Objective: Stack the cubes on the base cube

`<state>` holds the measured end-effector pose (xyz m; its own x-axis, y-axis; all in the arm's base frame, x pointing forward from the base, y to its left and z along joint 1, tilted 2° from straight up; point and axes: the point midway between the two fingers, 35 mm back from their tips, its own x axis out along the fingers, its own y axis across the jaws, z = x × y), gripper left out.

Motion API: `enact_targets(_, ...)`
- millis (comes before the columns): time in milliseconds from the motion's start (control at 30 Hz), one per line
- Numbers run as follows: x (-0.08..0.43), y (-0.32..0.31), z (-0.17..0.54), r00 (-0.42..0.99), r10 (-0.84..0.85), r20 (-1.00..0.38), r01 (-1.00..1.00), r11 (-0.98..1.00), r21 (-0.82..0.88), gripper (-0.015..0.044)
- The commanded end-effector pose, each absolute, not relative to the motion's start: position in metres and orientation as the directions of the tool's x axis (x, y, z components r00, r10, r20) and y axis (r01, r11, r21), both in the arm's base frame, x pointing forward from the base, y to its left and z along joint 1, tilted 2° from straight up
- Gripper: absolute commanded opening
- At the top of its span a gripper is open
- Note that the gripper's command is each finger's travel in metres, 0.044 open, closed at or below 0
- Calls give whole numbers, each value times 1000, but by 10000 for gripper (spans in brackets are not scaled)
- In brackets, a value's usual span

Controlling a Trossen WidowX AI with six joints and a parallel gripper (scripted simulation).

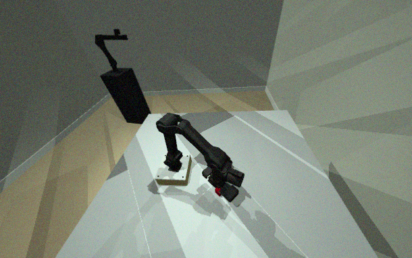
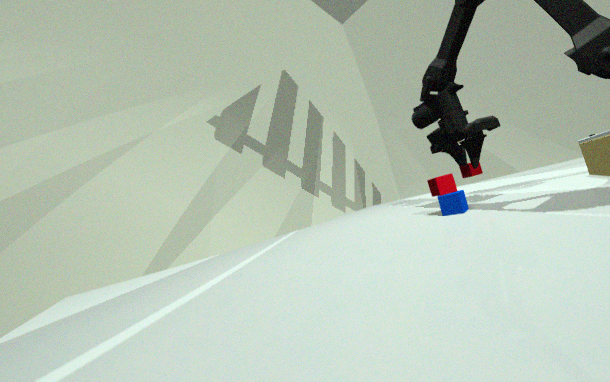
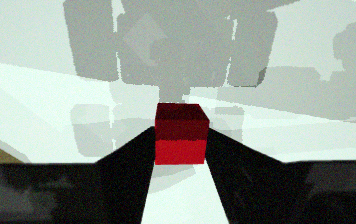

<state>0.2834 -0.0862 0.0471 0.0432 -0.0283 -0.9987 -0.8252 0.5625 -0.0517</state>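
Note:
The blue base cube (image 2: pixel 453 204) stands on the table in the exterior view. One red cube (image 2: pixel 442 185) sits on top of it, shifted to the left so that it overhangs, and looks about level. My gripper (image 1: pixel 219 190) (image 2: pixel 470 165) (image 3: pixel 179 132) is shut on the other red cube (image 1: pixel 218 192) (image 2: pixel 471 171) (image 3: pixel 180 151), which is held above the table, to the right of the stack in the exterior view. In the top view the stack is hidden, apparently by the arm. The wrist view shows only the held cube.
The arm's base plate (image 1: pixel 167 173) (image 2: pixel 597 157) stands on the table (image 1: pixel 128 216) (image 2: pixel 350 300). A black pedestal (image 1: pixel 126 96) with a second thin black arm stands beyond the table's far left corner. Shadows of the arm cross the table.

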Motion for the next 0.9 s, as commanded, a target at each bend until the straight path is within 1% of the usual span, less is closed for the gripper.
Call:
enact_targets(0, 284, -86, 62, 48, -26, -999, -828, 559, -54, 105)
enact_targets(433, 278, -84, 104, 48, -25, -999, -828, 559, -54, 105)
enact_targets(567, 278, -83, 106, 48, -25, -999, -826, 561, -53, 105)
enact_targets(867, 282, -57, 104, 47, -11, -999, -750, 660, -43, 105)
